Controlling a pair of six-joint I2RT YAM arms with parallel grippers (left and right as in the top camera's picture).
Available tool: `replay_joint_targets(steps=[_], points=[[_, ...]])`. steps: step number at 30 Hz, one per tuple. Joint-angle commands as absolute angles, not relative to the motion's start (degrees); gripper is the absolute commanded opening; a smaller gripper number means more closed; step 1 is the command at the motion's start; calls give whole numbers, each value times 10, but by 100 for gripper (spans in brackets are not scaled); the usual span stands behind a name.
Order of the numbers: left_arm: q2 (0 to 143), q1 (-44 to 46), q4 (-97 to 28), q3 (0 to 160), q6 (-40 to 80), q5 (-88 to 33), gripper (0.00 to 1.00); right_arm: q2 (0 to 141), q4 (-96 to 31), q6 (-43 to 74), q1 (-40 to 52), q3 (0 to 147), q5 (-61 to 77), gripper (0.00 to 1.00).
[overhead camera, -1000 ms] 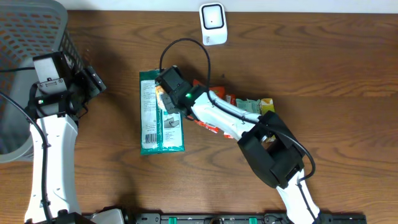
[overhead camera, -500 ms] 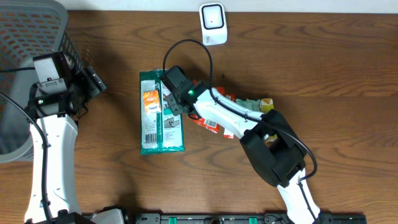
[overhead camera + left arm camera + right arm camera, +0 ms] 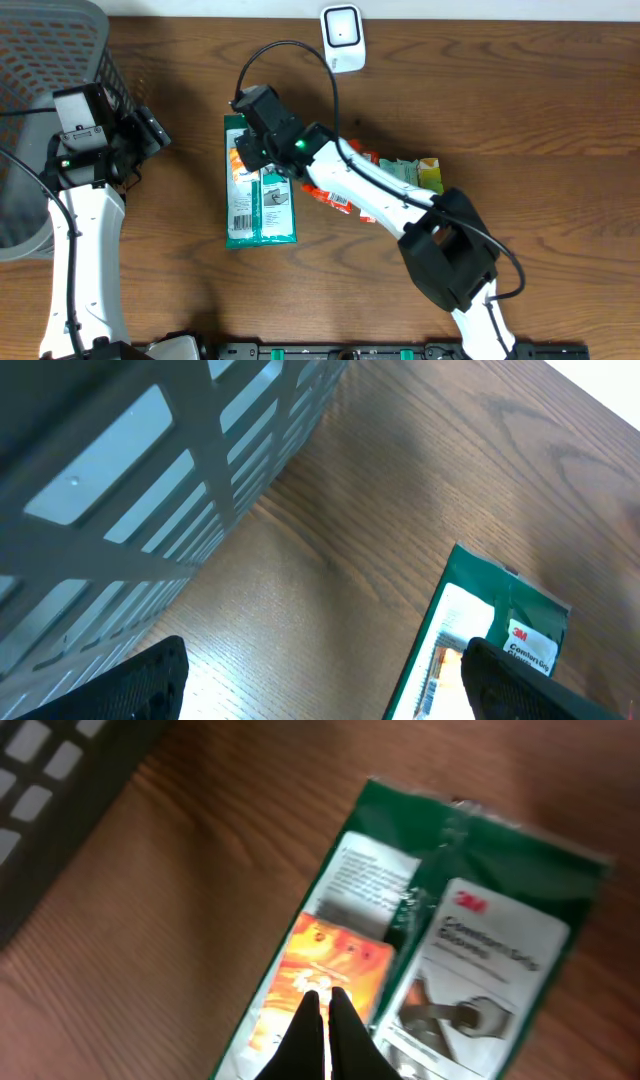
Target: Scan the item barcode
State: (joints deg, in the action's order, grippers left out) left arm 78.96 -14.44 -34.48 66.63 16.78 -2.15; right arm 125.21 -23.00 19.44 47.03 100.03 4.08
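A green 3M package point(image 3: 262, 205) point(image 3: 480, 920) point(image 3: 480, 610) lies flat on the wooden table with its barcode label facing up. A small orange packet point(image 3: 240, 158) point(image 3: 335, 965) rests on the package's upper left part. My right gripper point(image 3: 247, 148) point(image 3: 325, 1000) hangs just over the orange packet, fingers shut, with nothing visible between them. A white scanner point(image 3: 342, 38) stands at the table's far edge. My left gripper point(image 3: 152, 130) point(image 3: 322, 680) stays open over bare wood, between the basket and the package.
A grey mesh basket point(image 3: 50, 110) point(image 3: 150, 480) stands at the far left. Several snack packets point(image 3: 400, 175) lie in a pile right of the green package, under my right arm. A black cable point(image 3: 300, 70) loops above the right wrist.
My right gripper opened briefly, shut again and shifted up and left. The orange packet left its jaws and now lies on the green package. The left arm has not moved.
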Motion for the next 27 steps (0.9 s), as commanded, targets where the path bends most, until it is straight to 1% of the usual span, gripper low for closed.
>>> replay_joint_targets(steps=[1,10,20,27], points=[[780,-150,-344,674,173,-6,88,1286,-229,213,471,1002,46,1],[780,-150,-344,674,173,-6,88,1326,-248,224,467,1001,48,1],[780,-150,-344,674,173,-6,88,1325,-295,223,432,1001,51,1],[780,-150,-344,674,173,-6,88,1325,-300,223,422,1001,65,1]])
